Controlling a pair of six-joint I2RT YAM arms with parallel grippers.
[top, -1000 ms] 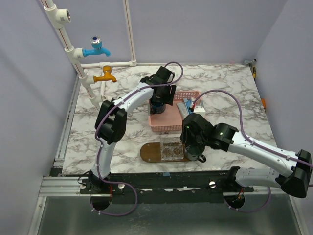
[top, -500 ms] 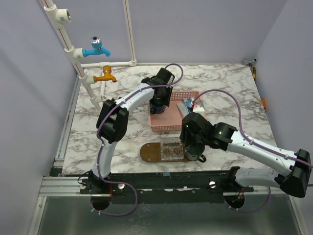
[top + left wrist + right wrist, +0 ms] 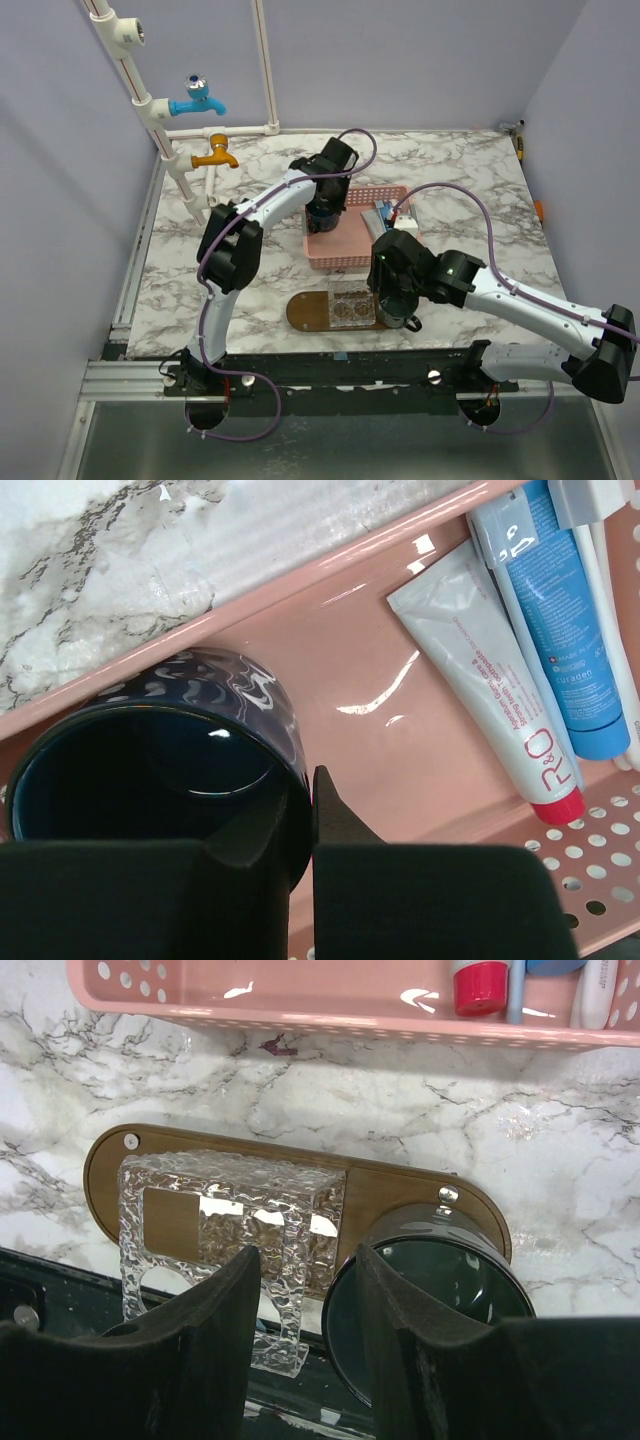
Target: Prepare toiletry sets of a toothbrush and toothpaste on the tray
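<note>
Toothpaste [image 3: 490, 670] lies in the pink basket [image 3: 330, 670] near a dark-blue cup [image 3: 200, 695], whose wall the left tool [image 3: 302, 815] clamps. The right tool [image 3: 307, 1260] is apart, straddling the rim of a dark-green cup [image 3: 450, 1260] on the tray [image 3: 400, 1185].

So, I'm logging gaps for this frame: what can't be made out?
Left tool's hold on the mug: left wrist view, own fingers cover it.
Dark cup's footing on the tray: right wrist view, right tool's finger; top view, right arm.
Blue pack's end: left wrist view, top edge.
</note>
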